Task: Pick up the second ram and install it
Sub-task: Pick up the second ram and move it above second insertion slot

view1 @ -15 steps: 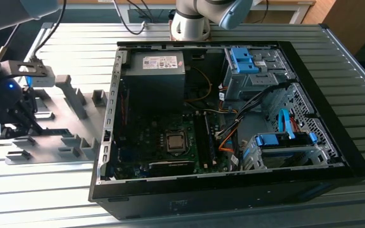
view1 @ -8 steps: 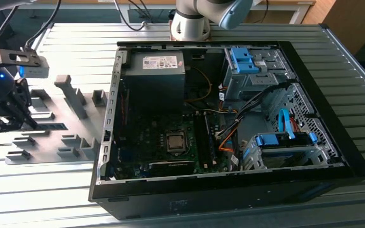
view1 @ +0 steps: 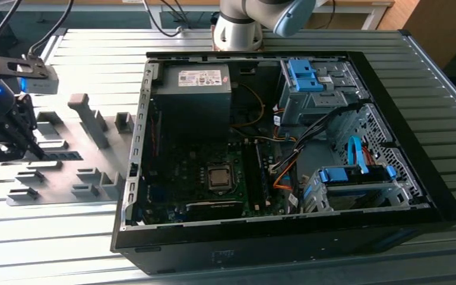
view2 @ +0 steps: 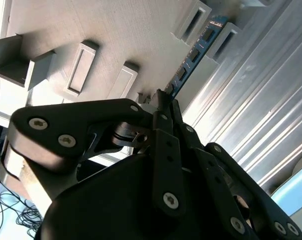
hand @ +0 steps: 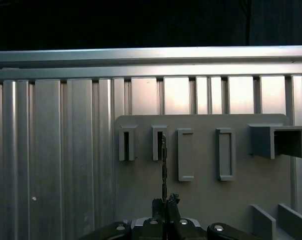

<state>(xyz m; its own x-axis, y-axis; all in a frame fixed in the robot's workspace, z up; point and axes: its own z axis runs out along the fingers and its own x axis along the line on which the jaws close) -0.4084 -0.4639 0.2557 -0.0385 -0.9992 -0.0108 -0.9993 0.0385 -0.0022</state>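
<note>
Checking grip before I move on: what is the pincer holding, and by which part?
The pincer is closed on the second ram, pinching one end of the stick; its other end is above the grey bracket blocks.

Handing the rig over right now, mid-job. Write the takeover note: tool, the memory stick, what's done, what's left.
Tool: the black two-fingered tool is shut on the near end of the thin blue-green memory stick with dark chips.
Stick: on edge over the grey plastic fixture plate, far end above two grey bracket blocks, at the exterior view's left, outside the open black computer case.
Done: grasp made.
Left: carrying it over and installing it in the case.
</note>
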